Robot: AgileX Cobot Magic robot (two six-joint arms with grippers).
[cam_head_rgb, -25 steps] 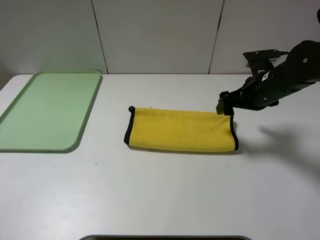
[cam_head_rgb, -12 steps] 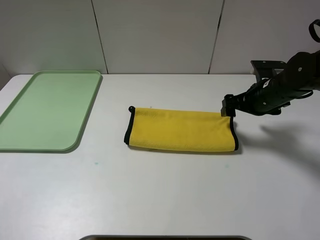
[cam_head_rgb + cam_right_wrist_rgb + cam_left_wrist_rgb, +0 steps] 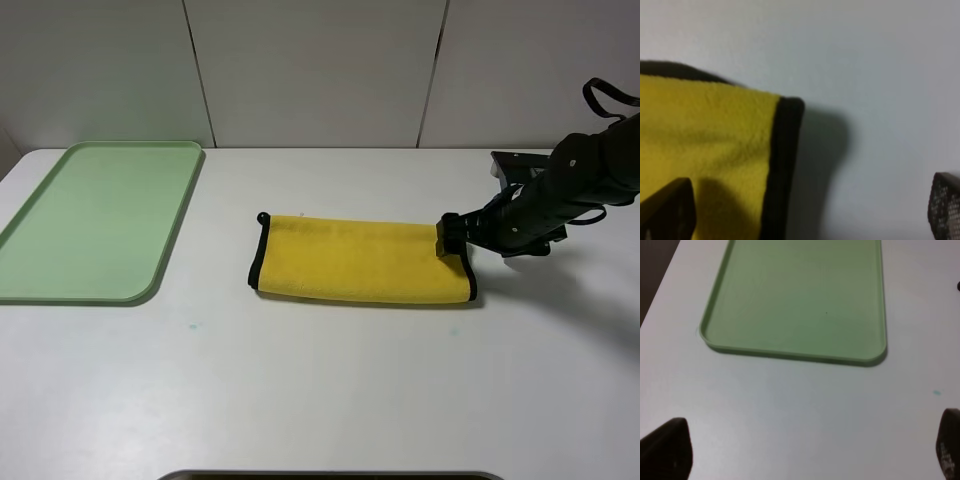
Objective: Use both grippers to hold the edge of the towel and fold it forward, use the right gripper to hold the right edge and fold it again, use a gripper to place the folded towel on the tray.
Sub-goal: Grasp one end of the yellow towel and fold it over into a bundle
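Observation:
The yellow towel [image 3: 362, 260] lies folded once into a long strip in the middle of the white table, black trim at both short ends. My right gripper [image 3: 451, 240] hovers low over the towel's far right corner, jaws open. The right wrist view shows that black-bound corner of the towel [image 3: 710, 150] close below, between the two fingertips [image 3: 670, 212]. The pale-green tray [image 3: 110, 290] sits at the far left. In the left wrist view the tray [image 3: 790, 354] lies ahead of my open left gripper [image 3: 805, 452], which holds nothing and is out of the high view.
A small black loop [image 3: 263, 217] sticks out at the towel's far left corner. The white wall panels stand behind the table. A dark curved object [image 3: 330, 475] shows at the near table edge.
My right gripper has dropped lower and come in over the towel's far right corner. The towel and tray have not moved.

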